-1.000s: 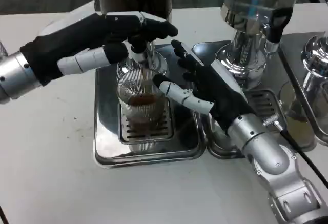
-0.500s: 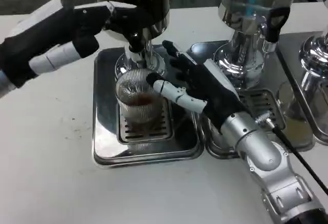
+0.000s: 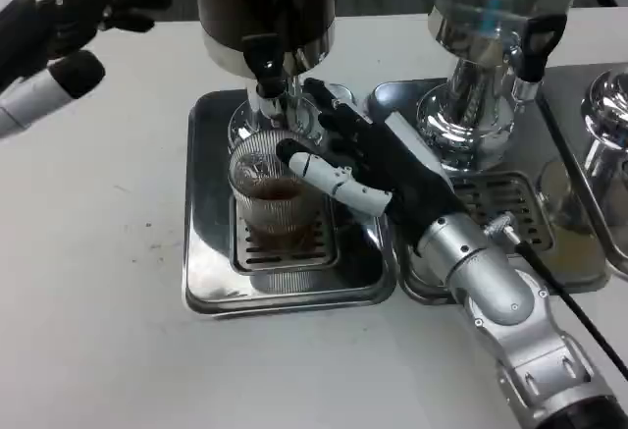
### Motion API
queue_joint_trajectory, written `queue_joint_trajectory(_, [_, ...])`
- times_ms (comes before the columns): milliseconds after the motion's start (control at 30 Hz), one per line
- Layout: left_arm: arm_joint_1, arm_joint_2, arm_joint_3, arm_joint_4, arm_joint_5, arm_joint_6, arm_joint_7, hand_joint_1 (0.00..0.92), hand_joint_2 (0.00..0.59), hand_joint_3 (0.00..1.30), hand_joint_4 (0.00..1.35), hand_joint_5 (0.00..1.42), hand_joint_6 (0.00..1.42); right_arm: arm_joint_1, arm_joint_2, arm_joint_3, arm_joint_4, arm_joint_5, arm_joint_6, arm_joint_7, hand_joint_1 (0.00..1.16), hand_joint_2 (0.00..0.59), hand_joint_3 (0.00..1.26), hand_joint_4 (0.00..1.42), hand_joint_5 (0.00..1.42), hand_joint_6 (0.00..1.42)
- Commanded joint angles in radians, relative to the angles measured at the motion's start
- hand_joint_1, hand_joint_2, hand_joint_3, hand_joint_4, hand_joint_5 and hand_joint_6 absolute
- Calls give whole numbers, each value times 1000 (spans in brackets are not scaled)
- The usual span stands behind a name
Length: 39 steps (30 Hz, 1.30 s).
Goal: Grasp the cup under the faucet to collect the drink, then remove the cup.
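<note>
Now I am bringing my open right hand [image 3: 378, 169] up to the ribbed cup [image 3: 273, 205], sitting under the faucet [image 3: 267, 68] just beyond my fingertips, and aiming to lift it level while my empty, open left hand [image 3: 61, 31] is hanging well aside

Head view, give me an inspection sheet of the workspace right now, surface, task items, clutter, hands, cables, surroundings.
Surface: white table, a few small dark specks.
Job's things: ribbed clear cup with brown drink standing on the grate of the steel drip tray, under the faucet of the dark dispenser.
Clutter: nothing seen.
Hands: right hand at the cup's right side, fingers open, not yet closed on its wall; left hand raised at upper left, holding nothing.
Cables: black cable running along the right forearm.
Surroundings: second dispenser over its own drip tray; a third at the right edge.
</note>
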Motion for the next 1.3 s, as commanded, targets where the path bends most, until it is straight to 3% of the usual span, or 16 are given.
queue_joint_trajectory(33, [43, 40, 26, 2, 13, -3, 38, 0, 54, 219, 115, 143, 219, -11, -6, -13, 15, 19, -31, 15, 446, 242, 36, 0, 39, 80])
queue_joint_trajectory(300, [107, 55, 53, 4, -1, 6, 53, 0, 54, 219, 115, 139, 219, -24, -16, -17, 64, 33, -66, 54, 420, 208, 0, 0, 0, 39])
queue_joint_trajectory(633, [135, 71, 75, 16, -6, 16, 64, 0, 66, 226, 133, 141, 219, -37, -41, 15, 107, 7, -72, 107, 428, 203, 0, 0, 0, 1])
queue_joint_trajectory(1033, [149, 84, 84, 26, 0, 26, 62, 0, 82, 270, 157, 153, 219, -52, -50, 31, 152, -14, -97, 108, 438, 198, 0, 0, 0, 0])
queue_joint_trajectory(1300, [154, 81, 57, 44, 21, 40, 56, 0, 84, 272, 158, 153, 219, -63, -47, 43, 179, -35, -109, 103, 435, 198, 0, 0, 0, 0])
